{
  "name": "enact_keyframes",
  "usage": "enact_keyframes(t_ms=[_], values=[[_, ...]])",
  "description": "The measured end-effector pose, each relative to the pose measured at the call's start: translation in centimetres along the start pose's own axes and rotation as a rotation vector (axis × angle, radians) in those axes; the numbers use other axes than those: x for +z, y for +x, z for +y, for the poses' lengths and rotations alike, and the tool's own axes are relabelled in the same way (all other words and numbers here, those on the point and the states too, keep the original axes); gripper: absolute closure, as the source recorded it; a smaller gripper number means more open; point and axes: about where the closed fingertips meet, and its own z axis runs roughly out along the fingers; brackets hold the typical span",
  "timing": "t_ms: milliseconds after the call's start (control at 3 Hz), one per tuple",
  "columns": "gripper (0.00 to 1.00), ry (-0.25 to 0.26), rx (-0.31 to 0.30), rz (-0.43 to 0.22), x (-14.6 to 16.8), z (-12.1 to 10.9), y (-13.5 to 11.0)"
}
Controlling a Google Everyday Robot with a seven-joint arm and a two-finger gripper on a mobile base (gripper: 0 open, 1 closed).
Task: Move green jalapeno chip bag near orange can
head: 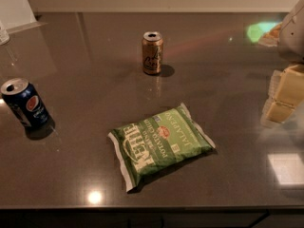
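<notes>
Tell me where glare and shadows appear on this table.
Camera view: two glare patches on the table near its front edge; orange can, Pepsi can and green jalapeno chip bag cast short shadows rightward; gripper at the right edge.

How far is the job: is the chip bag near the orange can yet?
Nothing looks done. The green jalapeno chip bag lies flat, well apart from the orange can behind it. The hand hangs at the right edge, away from the bag. Grasping and moving it remain.
</notes>
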Motion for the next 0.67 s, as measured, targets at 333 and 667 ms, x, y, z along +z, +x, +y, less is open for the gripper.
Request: enact_keyframes(t_ms=[333,667], values=[[0.00,0.000,0.000,0.000,0.0,0.0,0.0],[0.00,-0.012,-0.031,-0.037,0.5,0.7,-1.1]])
